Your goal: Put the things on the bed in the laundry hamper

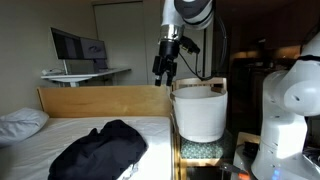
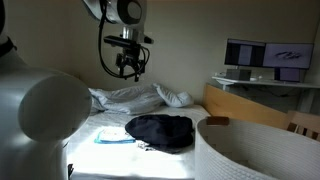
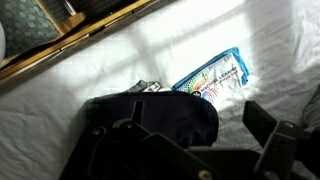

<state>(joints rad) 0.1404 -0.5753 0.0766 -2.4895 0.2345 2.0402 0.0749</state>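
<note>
Where the laundry hamper (image 2: pixel 250 150) fills the lower right of an exterior view, nearest the camera, its white rim and wall are shown; the inside is partly seen. It is seen in both exterior views standing on a chair beside the bed (image 2: pixel 100 150), mouth upward. This placing is judged to keep the carry from mattress to hamper short.

Beyond the rim, at frame centre, a dark garment (image 2: pixel 160 130) is found lying on the white sheet as a loose, low heap. Its long axis is recorded as running left to right across that frame; no clear front or collar can be made out.

Just beside the garment's left edge a pale blue packet (image 2: pixel 115 138) is laid flat. In the wrist view its long axis is seen running from lower left to upper right, the lower-left end meeting the garment's edge.

Further back, rumpled pillows (image 2: pixel 130 97) are noted. Above them, at upper centre-left, the gripper (image 2: pixel 127 68) is held high, pointing down, fingers spread and nothing between them. The height is judged to serve for sighting both items.

Farthest, monitors (image 2: pixel 260 55) are noted at upper right.
</note>
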